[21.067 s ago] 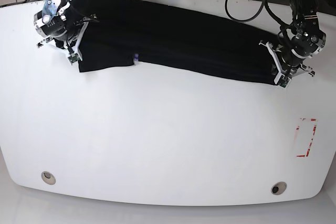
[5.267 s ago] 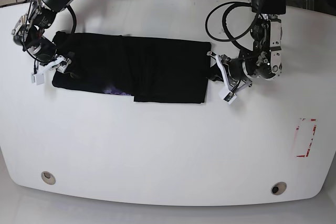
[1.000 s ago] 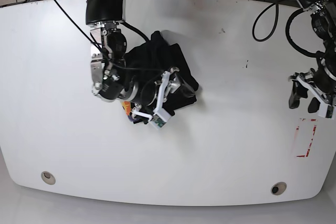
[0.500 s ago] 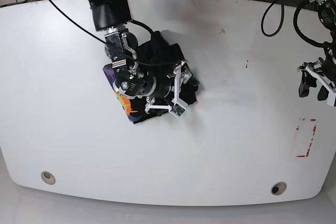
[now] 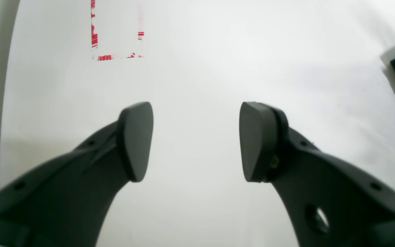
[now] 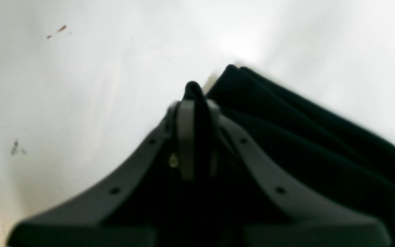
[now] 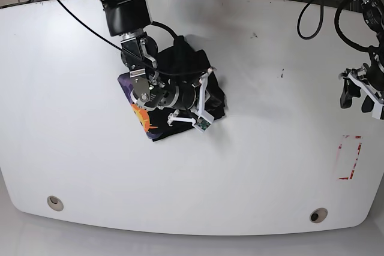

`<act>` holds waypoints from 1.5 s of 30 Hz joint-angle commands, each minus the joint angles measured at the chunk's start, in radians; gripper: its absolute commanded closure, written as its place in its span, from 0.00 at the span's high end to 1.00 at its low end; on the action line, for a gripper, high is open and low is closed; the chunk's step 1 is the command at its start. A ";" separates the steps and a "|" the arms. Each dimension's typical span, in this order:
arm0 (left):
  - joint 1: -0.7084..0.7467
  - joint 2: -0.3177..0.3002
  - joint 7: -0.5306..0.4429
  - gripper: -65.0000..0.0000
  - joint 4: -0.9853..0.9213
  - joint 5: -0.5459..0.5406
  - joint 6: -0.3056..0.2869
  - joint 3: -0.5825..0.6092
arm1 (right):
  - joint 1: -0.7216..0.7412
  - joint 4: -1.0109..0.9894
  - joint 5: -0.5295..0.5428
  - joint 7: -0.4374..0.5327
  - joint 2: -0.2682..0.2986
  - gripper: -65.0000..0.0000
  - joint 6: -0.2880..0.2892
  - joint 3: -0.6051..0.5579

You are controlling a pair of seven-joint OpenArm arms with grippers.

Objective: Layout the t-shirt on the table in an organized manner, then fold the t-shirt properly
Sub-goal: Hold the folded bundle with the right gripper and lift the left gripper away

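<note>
Shirt bunched mid-bench, pinched by the right end effector.

Right end effector (image 6: 197,103) has its jaws closed on a fold of the black t-shirt (image 7: 180,82), which lies crumpled left of centre on the white bench (image 7: 252,166), a bit of orange and purple print showing at its left edge. Left end effector (image 5: 196,140) stands open and empty above bare bench at the far right, near the red-and-white tape mark (image 7: 350,157), well apart from the shirt.
</note>
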 commanded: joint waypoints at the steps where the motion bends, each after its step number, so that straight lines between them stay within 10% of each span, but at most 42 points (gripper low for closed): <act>1: -0.011 -0.018 -0.024 0.57 0.017 -0.016 0.000 -0.004 | 0.025 0.036 0.012 0.026 -0.003 0.05 0.006 0.002; 45: 0.022 -0.014 -0.022 0.57 0.015 -0.016 0.000 0.025 | 0.166 0.263 0.024 -0.081 -0.026 0.05 0.006 0.137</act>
